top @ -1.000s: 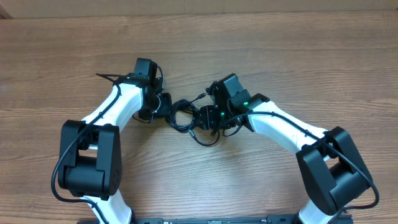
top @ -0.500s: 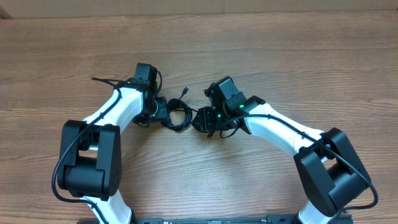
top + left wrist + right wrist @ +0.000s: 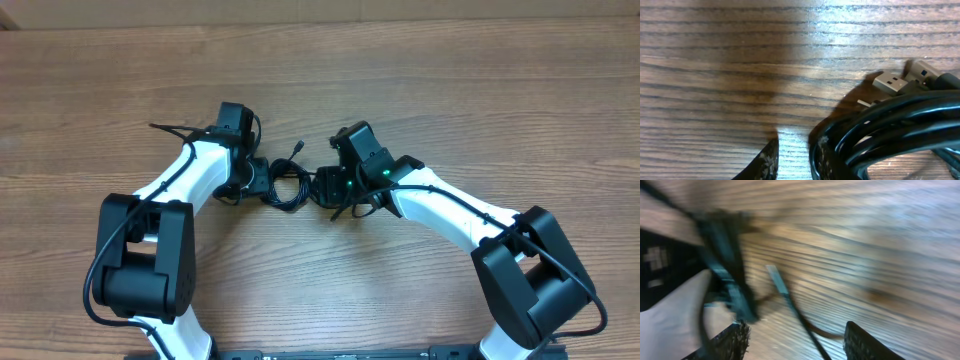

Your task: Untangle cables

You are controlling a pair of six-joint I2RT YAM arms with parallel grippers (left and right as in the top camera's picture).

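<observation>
The cables (image 3: 289, 187) lie as a small black coil on the wood between my two grippers, with one plug end (image 3: 299, 147) sticking out toward the back. My left gripper (image 3: 264, 182) sits at the coil's left edge. In the left wrist view it (image 3: 792, 162) is open a little, with bare wood in the gap, and the coil's edge lies just inside its right finger (image 3: 820, 159). Two silver plugs (image 3: 890, 82) rest beyond. My right gripper (image 3: 323, 188) is at the coil's right edge, open (image 3: 800, 345), and one thin strand (image 3: 790, 302) runs between its fingers; that view is blurred.
The wooden table (image 3: 450, 90) stretches all around. A thicker black wire (image 3: 170, 128) juts out from the left arm toward the left. Both white arms (image 3: 450, 210) reach in from the front edge.
The left gripper has opened from shut. The right gripper has barely shifted but has opened wider. The loop trailing below it has drawn into the coil.
</observation>
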